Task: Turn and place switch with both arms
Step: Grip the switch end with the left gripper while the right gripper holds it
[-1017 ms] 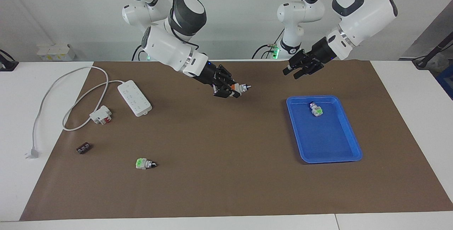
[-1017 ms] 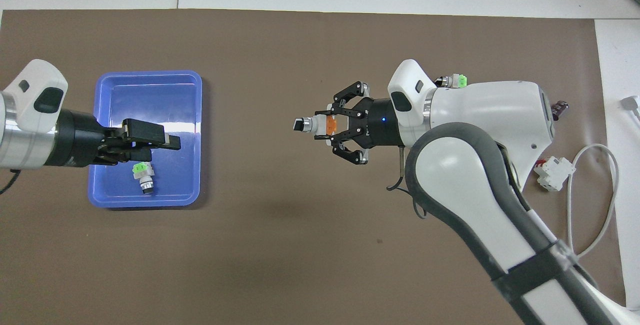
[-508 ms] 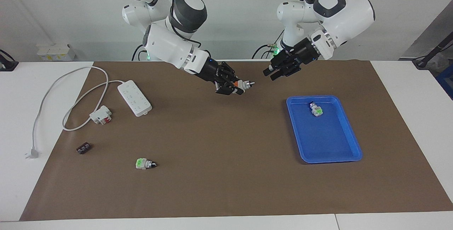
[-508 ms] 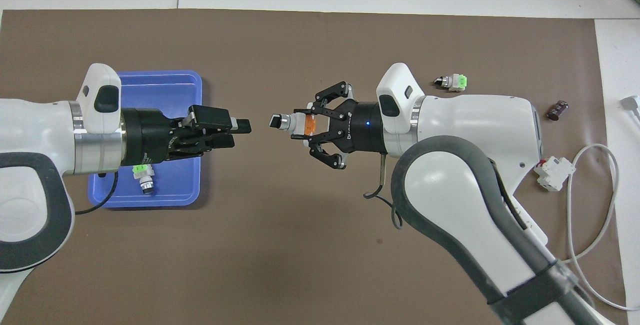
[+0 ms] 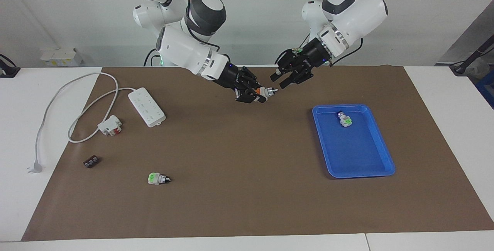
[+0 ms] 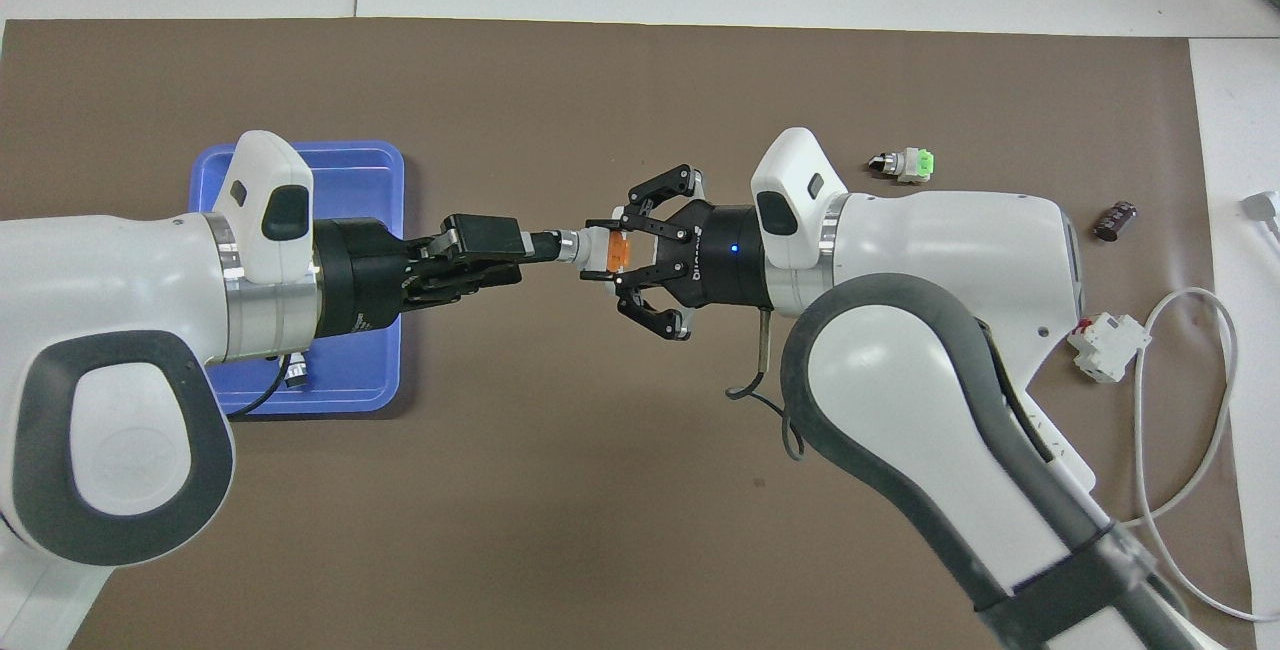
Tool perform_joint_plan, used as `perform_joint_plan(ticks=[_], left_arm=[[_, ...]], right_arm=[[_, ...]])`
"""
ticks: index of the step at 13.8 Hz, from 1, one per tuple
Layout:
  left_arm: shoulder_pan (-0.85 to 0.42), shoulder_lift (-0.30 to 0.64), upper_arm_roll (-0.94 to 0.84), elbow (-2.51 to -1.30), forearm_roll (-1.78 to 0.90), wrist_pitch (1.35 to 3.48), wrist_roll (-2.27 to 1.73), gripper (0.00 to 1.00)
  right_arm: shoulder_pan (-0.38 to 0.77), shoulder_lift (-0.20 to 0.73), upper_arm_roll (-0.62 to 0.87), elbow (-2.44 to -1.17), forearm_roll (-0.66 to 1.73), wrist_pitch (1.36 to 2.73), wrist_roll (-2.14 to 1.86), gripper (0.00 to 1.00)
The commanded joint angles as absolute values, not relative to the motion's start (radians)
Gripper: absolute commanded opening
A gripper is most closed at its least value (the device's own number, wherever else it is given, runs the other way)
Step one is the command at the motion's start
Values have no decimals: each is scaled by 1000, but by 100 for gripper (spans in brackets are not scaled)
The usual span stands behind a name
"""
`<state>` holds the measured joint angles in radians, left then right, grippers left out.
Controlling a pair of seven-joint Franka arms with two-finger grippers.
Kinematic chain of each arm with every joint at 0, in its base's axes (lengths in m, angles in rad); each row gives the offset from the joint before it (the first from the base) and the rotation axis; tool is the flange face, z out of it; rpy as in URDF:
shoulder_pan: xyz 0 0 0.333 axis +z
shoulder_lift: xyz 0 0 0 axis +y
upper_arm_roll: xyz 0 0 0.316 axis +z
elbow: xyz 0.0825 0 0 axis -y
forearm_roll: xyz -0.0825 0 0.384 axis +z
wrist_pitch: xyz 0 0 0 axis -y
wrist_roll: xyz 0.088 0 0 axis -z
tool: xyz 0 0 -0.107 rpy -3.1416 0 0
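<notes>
Switch (image 6: pixel 600 249) shows white body, orange patch, silver collar.

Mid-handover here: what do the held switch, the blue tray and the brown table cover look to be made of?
Switch: likely moulded plastic, matte white-grey body with an orange patch; its silver collar glints, so probably metal.
Blue tray: apparently glossy plastic, since a bright reflection shows on its floor.
Brown cover: looks like matte paper or thin sheet, flat with straight cut edges; which one is not clear.
</notes>
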<state>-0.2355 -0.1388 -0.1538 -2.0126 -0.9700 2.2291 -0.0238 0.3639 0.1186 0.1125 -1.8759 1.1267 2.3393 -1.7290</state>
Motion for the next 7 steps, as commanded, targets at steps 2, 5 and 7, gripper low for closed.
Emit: perform_joint_plan(ticks=[2,5,7], left_arm=[[-247,-112,-141,-1997,-983,2255,106,52],[-261,-78,-143,-1990,-980,2327,153,51],[-261,-60,-144,-1958,-979,2329,153,50]], right_arm=[[357,91,127,-1901,1157,2364,-1678,0],[357,87,127,-1901,1155,2393,-1666,0],[357,87,129,-1901,1154,2395,-1664,0]])
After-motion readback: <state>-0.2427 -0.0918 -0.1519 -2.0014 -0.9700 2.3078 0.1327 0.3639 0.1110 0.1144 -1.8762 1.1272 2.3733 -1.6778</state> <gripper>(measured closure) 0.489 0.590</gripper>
